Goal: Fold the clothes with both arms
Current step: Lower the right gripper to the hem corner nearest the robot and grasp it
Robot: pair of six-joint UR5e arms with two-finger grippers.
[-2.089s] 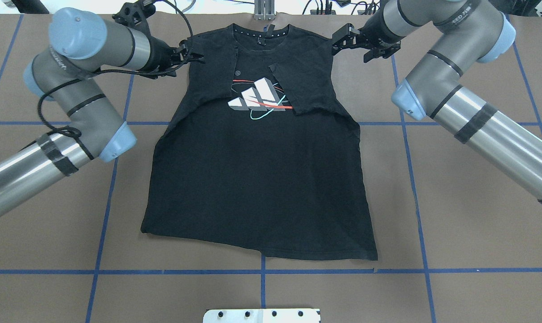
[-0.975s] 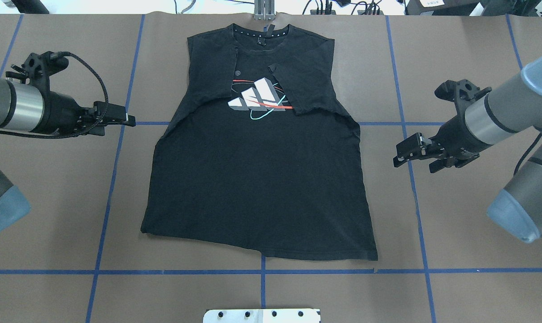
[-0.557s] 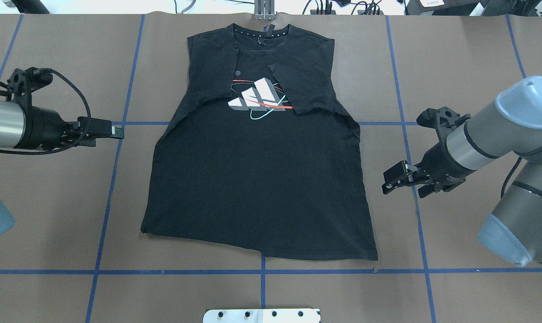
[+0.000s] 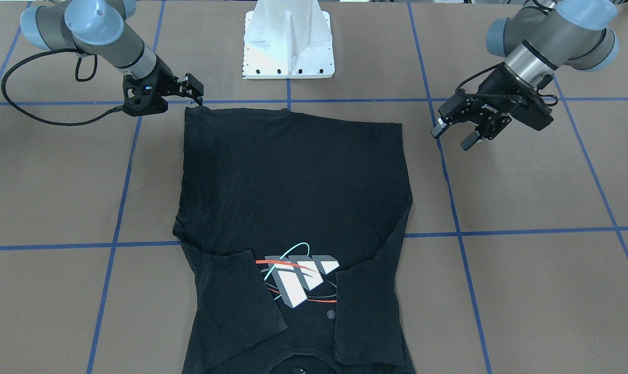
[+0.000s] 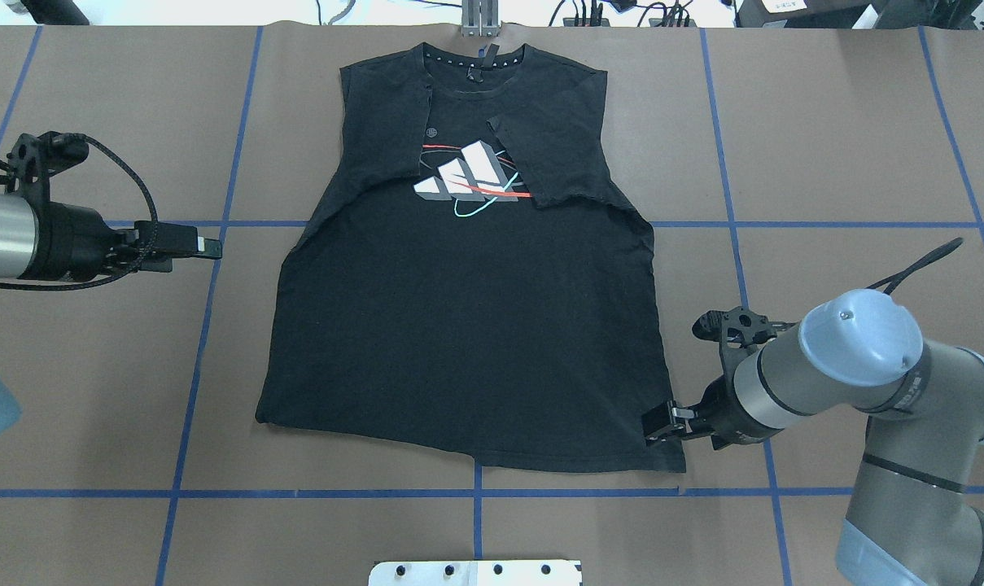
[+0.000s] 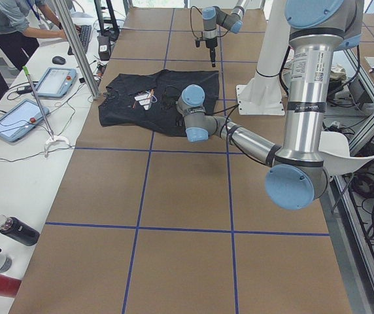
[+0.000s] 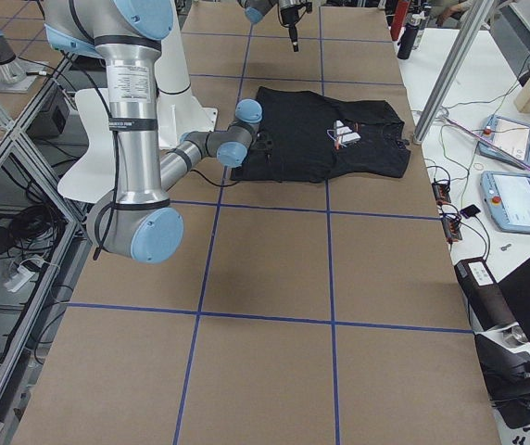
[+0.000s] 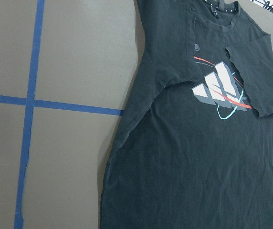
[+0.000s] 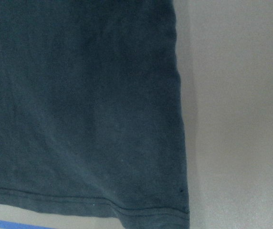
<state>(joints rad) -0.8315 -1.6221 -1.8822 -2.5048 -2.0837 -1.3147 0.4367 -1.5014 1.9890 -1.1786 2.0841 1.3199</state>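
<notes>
The black T-shirt (image 5: 467, 325) lies flat with its logo (image 5: 467, 175) up, both sleeves folded in over the chest and the collar at the far edge. My right gripper (image 5: 661, 425) is low at the hem's near right corner, open, its fingertips at the fabric edge (image 4: 195, 89). The right wrist view shows only that hem corner (image 9: 79, 95) close up, with no fingers in it. My left gripper (image 5: 207, 244) hovers open over bare table left of the shirt, apart from it (image 4: 451, 137). The left wrist view looks across the shirt (image 8: 198, 157) from its side.
Blue tape lines (image 5: 215, 224) grid the brown table. The white pedestal base (image 4: 288, 41) stands at the robot's edge, just behind the hem. A side bench holds tablets (image 6: 56, 82), bottles (image 6: 17, 230) and a person (image 6: 7, 26) stands there.
Both grippers left the shirt's shoulders and swung outward. The right one then travelled down to the hem's right corner. The left one settled beside the shirt's left side. The shirt has not moved.
</notes>
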